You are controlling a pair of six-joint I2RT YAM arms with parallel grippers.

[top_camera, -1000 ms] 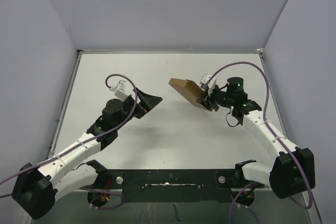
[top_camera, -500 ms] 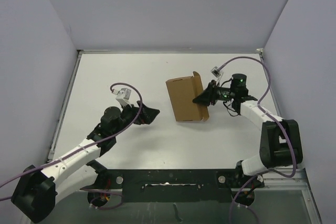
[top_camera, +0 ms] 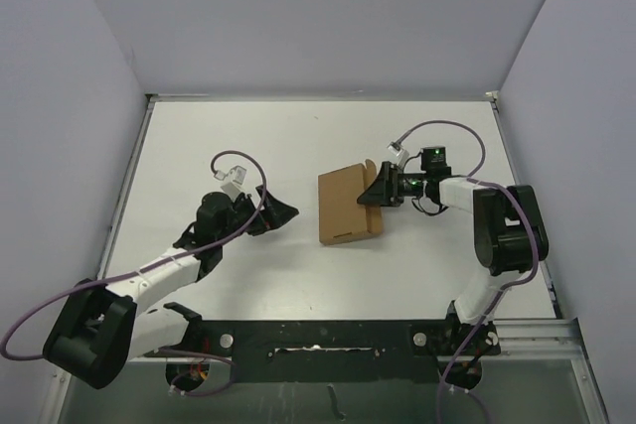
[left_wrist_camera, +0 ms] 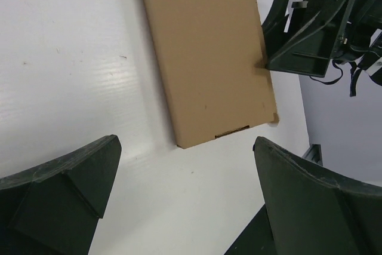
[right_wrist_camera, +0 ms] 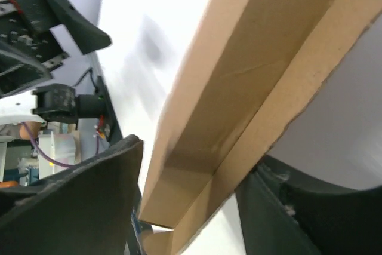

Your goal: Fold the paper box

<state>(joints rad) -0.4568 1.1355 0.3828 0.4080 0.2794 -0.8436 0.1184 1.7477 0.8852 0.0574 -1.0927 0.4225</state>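
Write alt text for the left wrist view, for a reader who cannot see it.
A brown paper box lies on a white table, seen from above between the dark, wide-open fingers of the left gripper in the foreground. The right gripper sits at the box's right edge.

Paper box point(right_wrist_camera: 250, 76) partly outside right wrist view

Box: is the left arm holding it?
No. The box lies flat on the table, and the left arm has its jaws wide open, short of it.
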